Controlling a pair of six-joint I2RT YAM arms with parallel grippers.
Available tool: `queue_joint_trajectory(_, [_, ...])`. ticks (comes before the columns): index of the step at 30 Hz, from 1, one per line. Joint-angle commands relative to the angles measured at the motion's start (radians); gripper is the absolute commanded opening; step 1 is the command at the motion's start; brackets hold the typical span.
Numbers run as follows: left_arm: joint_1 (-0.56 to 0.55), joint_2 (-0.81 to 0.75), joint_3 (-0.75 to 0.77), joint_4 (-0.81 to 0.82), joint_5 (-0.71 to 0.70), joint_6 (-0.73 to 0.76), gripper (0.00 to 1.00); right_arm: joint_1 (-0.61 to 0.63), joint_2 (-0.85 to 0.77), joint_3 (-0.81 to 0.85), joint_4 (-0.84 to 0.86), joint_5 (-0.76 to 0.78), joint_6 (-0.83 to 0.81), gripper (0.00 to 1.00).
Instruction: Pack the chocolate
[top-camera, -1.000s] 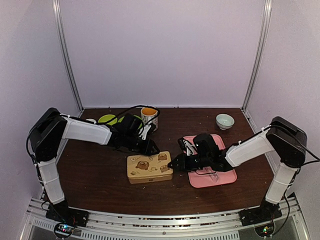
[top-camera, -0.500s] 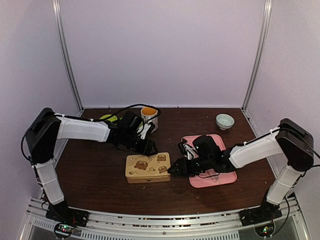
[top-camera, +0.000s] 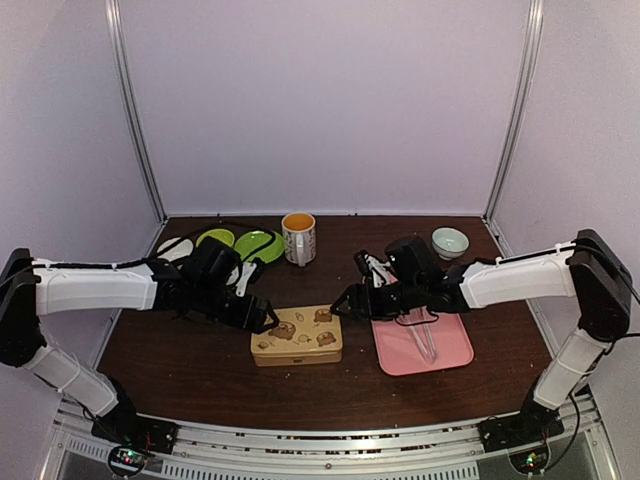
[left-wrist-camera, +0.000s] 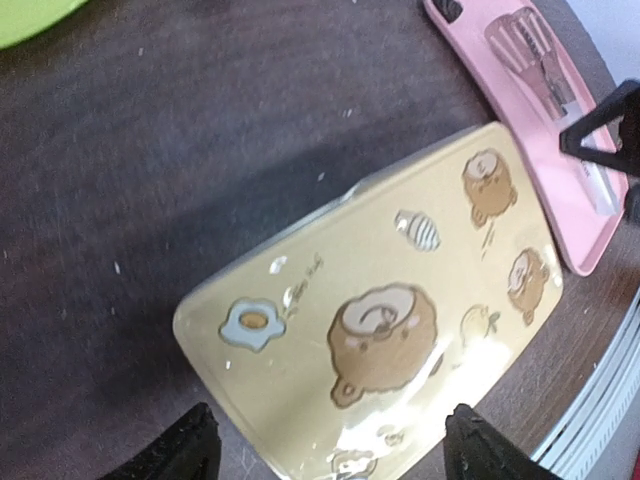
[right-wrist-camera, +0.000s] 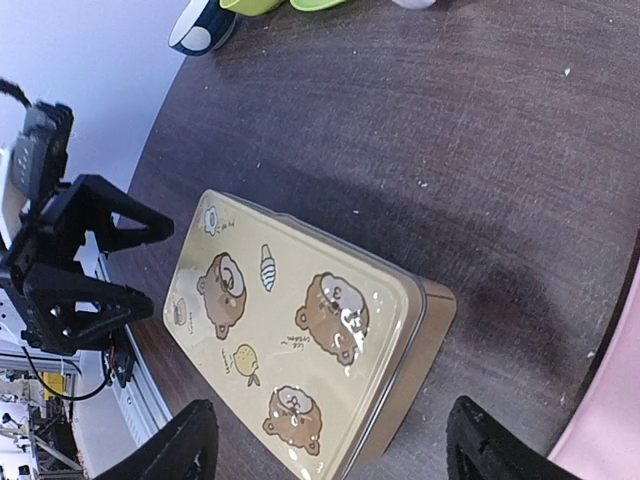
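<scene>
Dark wood table (top-camera: 190, 355) carries a tan bear-printed tin (top-camera: 297, 335), lid on, just beside a pink tray (top-camera: 445, 352) with metal tongs (top-camera: 424, 335) lying in it. At the tin's left end is the left gripper (top-camera: 268, 321), at its right end the right gripper (top-camera: 341, 303). Both have their fingers spread apart and hold nothing. The chocolate cannot be made out in any view.

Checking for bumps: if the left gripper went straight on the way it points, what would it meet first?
Probably the tin: it lies right ahead of the open left gripper, and nothing shows in between, though the gap is hard to judge.
</scene>
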Motion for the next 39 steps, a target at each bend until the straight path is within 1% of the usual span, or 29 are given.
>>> queue_joint_trajectory(1, [0.007,-0.074,-0.096,0.028,0.031,-0.088,0.79,-0.03,0.052,0.07,-0.05,0.001,-0.071,0.8])
queue_joint_trajectory(5, [0.016,-0.083,-0.173,0.085,0.07,-0.122,0.77,-0.04,0.119,0.132,-0.06,-0.017,-0.107,0.81])
queue_joint_trajectory(9, [0.028,-0.053,-0.196,0.136,0.114,-0.142,0.73,-0.042,0.187,0.185,-0.058,-0.054,-0.127,0.74])
queue_joint_trajectory(15, [0.036,-0.002,-0.185,0.16,0.116,-0.132,0.67,-0.047,0.266,0.219,-0.002,-0.101,-0.117,0.7])
queue_joint_trajectory(20, [0.037,0.039,-0.153,0.122,0.077,-0.099,0.64,-0.051,0.305,0.196,0.084,-0.158,-0.073,0.64])
queue_joint_trajectory(24, [0.037,0.071,-0.149,0.13,0.075,-0.089,0.61,-0.052,0.319,0.163,0.147,-0.183,-0.038,0.56])
queue_joint_trajectory(27, [0.037,0.1,-0.144,0.129,0.073,-0.074,0.61,-0.055,0.333,0.136,0.209,-0.199,-0.004,0.52])
queue_joint_trajectory(32, [0.035,0.152,-0.129,0.115,0.053,-0.053,0.58,-0.061,0.354,0.101,0.285,-0.222,0.055,0.42])
queue_joint_trajectory(39, [0.02,0.19,-0.142,0.119,0.009,-0.036,0.56,-0.063,0.361,0.078,0.281,-0.213,0.075,0.34])
